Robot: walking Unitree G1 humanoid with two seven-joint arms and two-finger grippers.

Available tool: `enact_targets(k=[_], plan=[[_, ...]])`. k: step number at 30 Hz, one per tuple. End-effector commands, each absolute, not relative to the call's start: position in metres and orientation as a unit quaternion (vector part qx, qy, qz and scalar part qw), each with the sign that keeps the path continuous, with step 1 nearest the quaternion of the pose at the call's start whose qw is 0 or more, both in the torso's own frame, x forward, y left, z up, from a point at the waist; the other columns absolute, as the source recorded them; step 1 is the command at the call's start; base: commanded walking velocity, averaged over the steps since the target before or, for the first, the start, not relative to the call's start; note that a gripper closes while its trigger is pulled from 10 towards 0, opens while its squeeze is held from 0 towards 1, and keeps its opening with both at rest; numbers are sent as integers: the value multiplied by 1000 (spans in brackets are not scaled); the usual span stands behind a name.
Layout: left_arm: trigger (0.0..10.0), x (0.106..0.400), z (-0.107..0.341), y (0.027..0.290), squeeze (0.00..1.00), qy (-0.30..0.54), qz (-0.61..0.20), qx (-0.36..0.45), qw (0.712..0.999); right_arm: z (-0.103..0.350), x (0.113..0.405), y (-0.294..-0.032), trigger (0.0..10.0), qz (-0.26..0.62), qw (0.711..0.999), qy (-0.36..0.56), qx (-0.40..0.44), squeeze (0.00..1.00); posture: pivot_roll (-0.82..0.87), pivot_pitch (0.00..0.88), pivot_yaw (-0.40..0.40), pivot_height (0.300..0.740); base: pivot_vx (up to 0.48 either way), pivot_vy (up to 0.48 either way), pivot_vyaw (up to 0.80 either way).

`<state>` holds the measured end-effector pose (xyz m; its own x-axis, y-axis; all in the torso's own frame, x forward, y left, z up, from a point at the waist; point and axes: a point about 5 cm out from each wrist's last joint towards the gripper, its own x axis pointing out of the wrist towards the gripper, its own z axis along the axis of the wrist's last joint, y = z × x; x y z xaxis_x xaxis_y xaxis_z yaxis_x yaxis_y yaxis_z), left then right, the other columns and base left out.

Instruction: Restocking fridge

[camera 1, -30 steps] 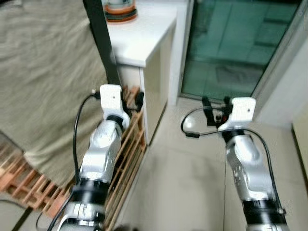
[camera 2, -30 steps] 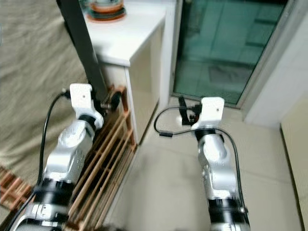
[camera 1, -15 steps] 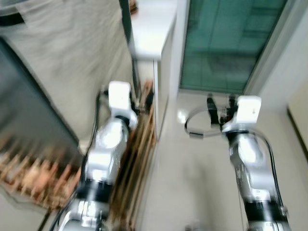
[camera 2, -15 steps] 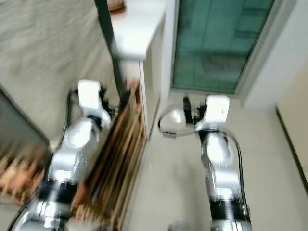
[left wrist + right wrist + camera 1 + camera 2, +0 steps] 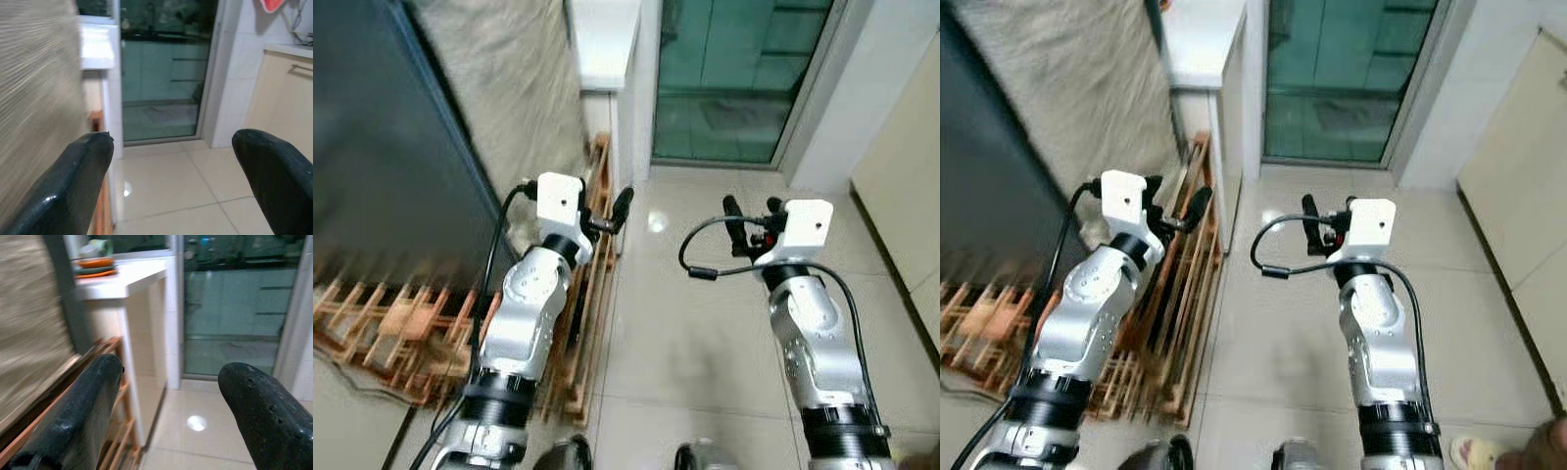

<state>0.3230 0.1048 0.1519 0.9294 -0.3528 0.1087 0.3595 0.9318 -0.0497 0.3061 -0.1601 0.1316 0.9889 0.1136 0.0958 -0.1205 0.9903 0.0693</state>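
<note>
Both silver arms are raised in front of me over a tiled floor. My left gripper (image 5: 610, 213) hangs beside a wooden slatted rack (image 5: 588, 294), open, with nothing between its fingers (image 5: 83, 166). My right gripper (image 5: 751, 217) is held over bare floor tiles, also open and holding nothing. Past its fingers (image 5: 93, 396), the right wrist view shows a white counter (image 5: 128, 281) with stacked orange and green plates (image 5: 95, 265) on it. A tall dark panel (image 5: 382, 147) stands at my left; I cannot tell what it belongs to.
A beige cloth (image 5: 504, 88) hangs behind the rack. The white counter (image 5: 603, 39) adjoins a glass sliding door (image 5: 734, 69) straight ahead. A beige cabinet (image 5: 906, 166) lines the right side. Open tiled floor (image 5: 675, 323) lies between my arms.
The camera has swung and pulled back: the counter slid to the top of the view and the dark panel appeared on the left. Both arms keep the same pose, grippers still open.
</note>
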Motion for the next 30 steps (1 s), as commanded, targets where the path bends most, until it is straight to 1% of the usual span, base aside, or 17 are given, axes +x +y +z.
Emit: enact_targets(k=[1, 6, 12, 20, 25, 30], plan=[[10000, 321, 155, 108, 0, -61, -173, -29, 983, 134, 306, -160, 10000, 59, 996, -49, 37, 0, -118, 0, 39, 740, 0, 0, 0], [10000, 321, 158, 111, 0, -67, -160, -35, 984, 135, 306, -160, 10000, 62, 996, -49, 35, 0, -117, 0, 36, 740, 0, 0, 0], [10000, 325, 172, 114, 0, -87, -133, -30, 987, 137, 308, -158, 10000, 67, 996, -52, 37, 0, -112, 0, 33, 740, 0, 0, 0], [10000, 326, 172, 114, 0, -84, -125, -29, 988, 137, 308, -157, 10000, 67, 996, -53, 36, 0, -111, 0, 35, 740, 0, 0, 0], [10000, 324, 173, 112, 0, -86, -129, -42, 987, 136, 308, -157, 10000, 66, 996, -52, 35, 0, -112, 0, 36, 740, 0, 0, 0], [10000, 325, 174, 113, 0, -89, -125, -39, 987, 137, 308, -156, 10000, 67, 996, -53, 33, 0, -117, 0, 36, 740, 291, -350, 0]])
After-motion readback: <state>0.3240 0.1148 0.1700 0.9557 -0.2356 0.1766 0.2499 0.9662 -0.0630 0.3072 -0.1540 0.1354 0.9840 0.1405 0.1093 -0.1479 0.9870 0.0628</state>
